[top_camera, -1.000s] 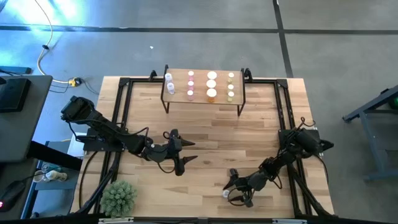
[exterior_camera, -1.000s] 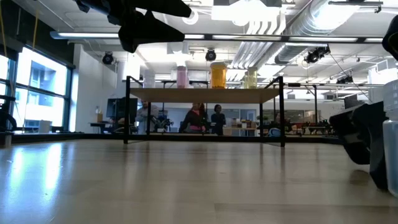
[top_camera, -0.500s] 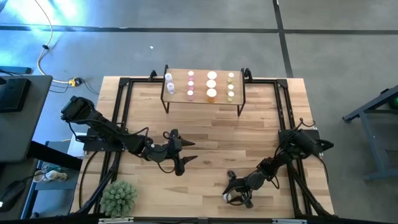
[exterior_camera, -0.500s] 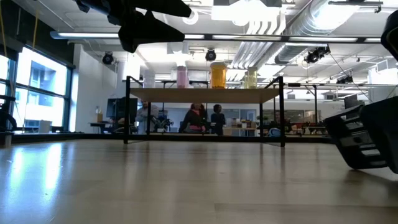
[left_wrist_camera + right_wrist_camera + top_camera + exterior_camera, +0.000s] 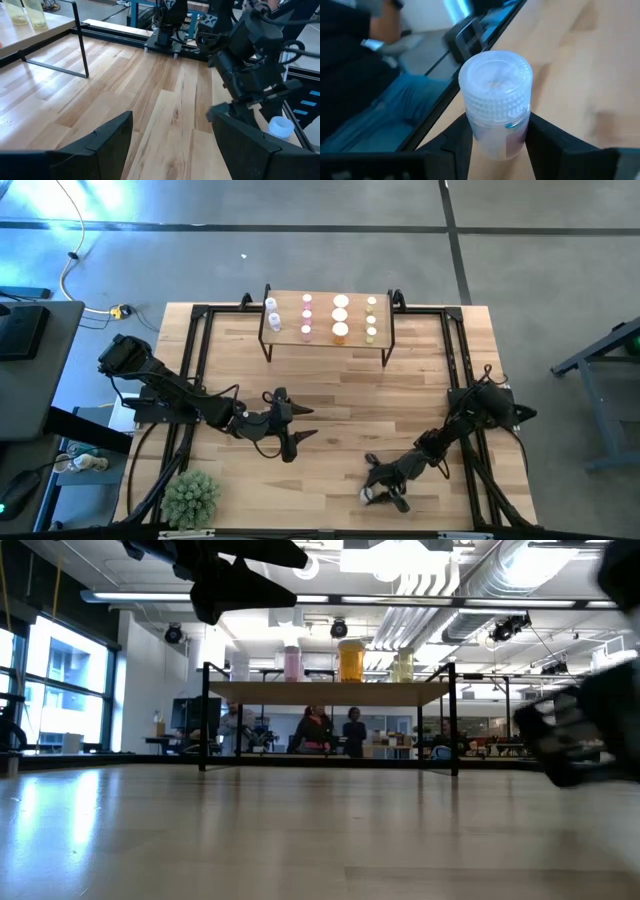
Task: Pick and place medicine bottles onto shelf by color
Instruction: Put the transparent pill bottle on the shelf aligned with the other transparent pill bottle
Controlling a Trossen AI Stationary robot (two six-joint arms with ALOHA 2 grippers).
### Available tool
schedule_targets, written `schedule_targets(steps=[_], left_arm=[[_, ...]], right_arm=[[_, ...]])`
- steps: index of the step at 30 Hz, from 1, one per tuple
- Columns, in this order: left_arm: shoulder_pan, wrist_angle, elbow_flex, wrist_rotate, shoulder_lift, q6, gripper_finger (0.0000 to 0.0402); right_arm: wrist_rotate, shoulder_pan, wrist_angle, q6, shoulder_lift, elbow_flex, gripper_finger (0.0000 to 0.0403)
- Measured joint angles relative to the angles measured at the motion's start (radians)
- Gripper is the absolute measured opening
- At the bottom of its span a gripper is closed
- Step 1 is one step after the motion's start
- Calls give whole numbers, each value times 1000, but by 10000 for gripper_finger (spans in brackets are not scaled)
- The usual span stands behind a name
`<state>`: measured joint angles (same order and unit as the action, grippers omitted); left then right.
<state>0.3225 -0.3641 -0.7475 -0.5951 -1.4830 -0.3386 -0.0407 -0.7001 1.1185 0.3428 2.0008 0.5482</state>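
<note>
Nearest you, your right pincer (image 5: 495, 135) pinches a small white-capped bottle (image 5: 496, 107) by its body, low at the tabletop's (image 5: 330, 395) near edge. Further in, your left pincer (image 5: 298, 425) hovers mid-tabletop, fingers spread and holding nothing. At the far edge, the shelf (image 5: 325, 338) carries the other bottles (image 5: 340, 316) in rows.
</note>
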Motion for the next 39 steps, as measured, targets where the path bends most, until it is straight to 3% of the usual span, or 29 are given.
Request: schedule_targets(steps=[9, 17, 24, 29, 39], left_arm=[[0, 0, 0, 19, 0, -1, 262], [0, 3, 0, 68, 0, 0, 262], [0, 5, 0, 113, 0, 0, 262], [0, 5, 0, 155, 0, 0, 262], [1, 5, 0, 261, -28, 1, 262]], right_arm=[[11, 182, -190, 86, -174, 14, 139], [34, 288, -667, -32, -321, 194, 138], [-6, 349, -1051, -123, -324, 430, 138], [-10, 353, -1100, -211, -284, 486, 138], [-15, 353, -1095, -196, -207, 484, 138]])
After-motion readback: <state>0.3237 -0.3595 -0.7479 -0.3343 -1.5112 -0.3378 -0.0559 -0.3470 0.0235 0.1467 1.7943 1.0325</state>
